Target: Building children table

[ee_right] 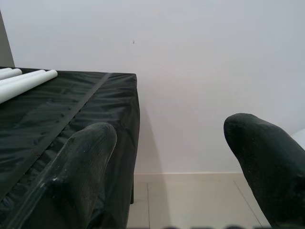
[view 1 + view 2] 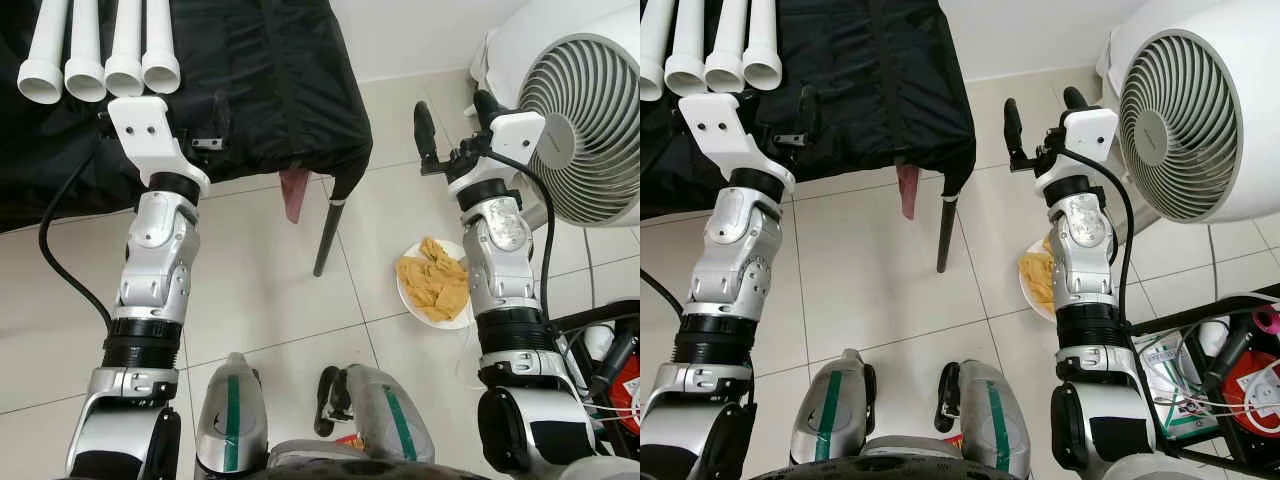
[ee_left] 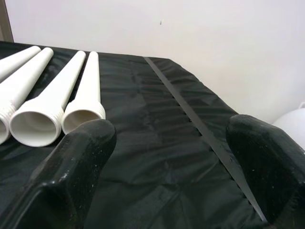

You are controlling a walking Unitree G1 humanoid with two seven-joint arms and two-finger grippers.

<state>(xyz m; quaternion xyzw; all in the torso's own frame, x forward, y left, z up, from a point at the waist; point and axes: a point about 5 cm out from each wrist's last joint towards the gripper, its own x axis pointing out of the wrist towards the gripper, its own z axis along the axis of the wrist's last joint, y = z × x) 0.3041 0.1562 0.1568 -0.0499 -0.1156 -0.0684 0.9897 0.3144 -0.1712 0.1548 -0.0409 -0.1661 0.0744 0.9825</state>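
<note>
Several white tapered table legs (image 2: 100,70) lie side by side on a table covered with black cloth (image 2: 260,80), their open ends facing me. My left gripper (image 3: 171,148) hovers open just above the cloth, right in front of the nearest leg (image 3: 83,102), with nothing between its fingers. The left wrist's white bracket (image 2: 145,135) sits just below the leg ends. Off the table's right edge, my right gripper (image 2: 455,118) is raised over the floor, open and empty, pointing toward the white wall and the table's corner (image 1: 128,90).
A large white fan (image 2: 585,120) stands close to the right arm. A white plate of yellow pieces (image 2: 435,285) lies on the tiled floor beside a black table leg (image 2: 330,235). A pink strip (image 2: 295,192) hangs from the cloth. A cart with cables (image 2: 610,370) is at lower right.
</note>
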